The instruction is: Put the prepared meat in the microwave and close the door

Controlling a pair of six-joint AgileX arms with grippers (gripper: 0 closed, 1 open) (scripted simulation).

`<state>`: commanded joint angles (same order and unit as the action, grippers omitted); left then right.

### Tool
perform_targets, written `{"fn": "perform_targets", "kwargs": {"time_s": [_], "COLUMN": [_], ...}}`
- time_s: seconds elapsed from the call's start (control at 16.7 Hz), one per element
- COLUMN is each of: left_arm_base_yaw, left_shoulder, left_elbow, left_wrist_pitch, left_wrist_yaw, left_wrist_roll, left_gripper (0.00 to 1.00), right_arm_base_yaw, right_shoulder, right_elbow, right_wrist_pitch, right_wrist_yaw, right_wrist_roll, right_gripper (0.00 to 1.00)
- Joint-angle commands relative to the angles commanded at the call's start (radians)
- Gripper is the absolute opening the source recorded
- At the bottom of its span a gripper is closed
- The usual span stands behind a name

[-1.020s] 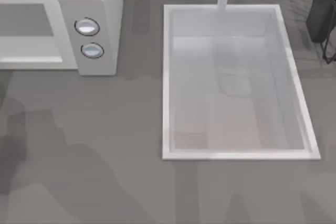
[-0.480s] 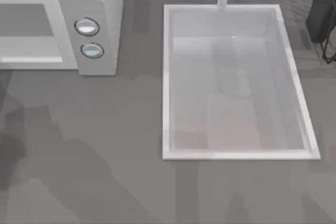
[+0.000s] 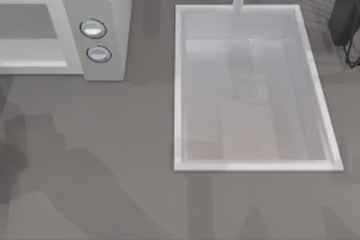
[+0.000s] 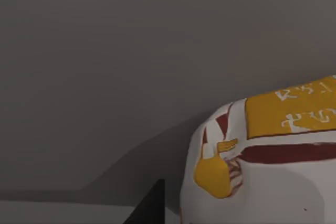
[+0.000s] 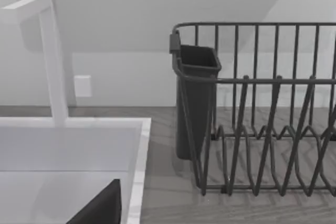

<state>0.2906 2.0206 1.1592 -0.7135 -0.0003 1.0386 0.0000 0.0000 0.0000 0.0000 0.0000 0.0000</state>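
Not much of the task looks done. The prepared meat (image 4: 273,161) is seen in the left wrist view, a pale lump with yellow and red marks. It lies just beside the left claw (image 4: 149,205) and is not lifted or held, as far as can be told. Whether this claw is released or clenched cannot be told.

The microwave (image 3: 107,4) is seen in the top view, far from both claws. Its door (image 3: 31,26) is not across the front, so it is judged to be open with no meat inside. The meat has to be picked up and put in, and the door shut.

The right claw (image 5: 100,208) is parked just over the sink (image 5: 137,156), with the dish rack (image 5: 262,103) a little beyond it. Its state cannot be told either.

Counted: one piece of meat, one microwave, one door, two round buttons (image 3: 93,28), one sink, one tap (image 5: 52,56) and one dish rack.
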Motion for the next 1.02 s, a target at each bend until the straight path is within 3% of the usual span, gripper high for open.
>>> {"fn": "perform_targets", "kwargs": {"time_s": [0.24,0.3,0.72,1.02], "left_arm_base_yaw": [0.0,0.0,0.0,0.019], "left_shoulder": [0.0,0.0,0.0,-0.106], "left_elbow": [0.0,0.0,0.0,0.007], "left_wrist_pitch": [0.0,0.0,0.0,-0.136], "left_wrist_yaw": [0.0,0.0,0.0,-0.035], "left_wrist_roll": [0.0,0.0,0.0,0.003], "left_gripper": [0.02,0.0,0.0,0.0], "right_arm_base_yaw": [0.0,0.0,0.0,0.0], "right_shoulder": [0.0,0.0,0.0,0.0], "right_elbow": [0.0,0.0,0.0,0.0], "right_wrist_pitch": [0.0,0.0,0.0,0.0], "right_wrist_yaw": [0.0,0.0,0.0,0.0], "right_wrist_roll": [0.0,0.0,0.0,0.0], "right_gripper": [1.0,1.0,1.0,1.0]}}
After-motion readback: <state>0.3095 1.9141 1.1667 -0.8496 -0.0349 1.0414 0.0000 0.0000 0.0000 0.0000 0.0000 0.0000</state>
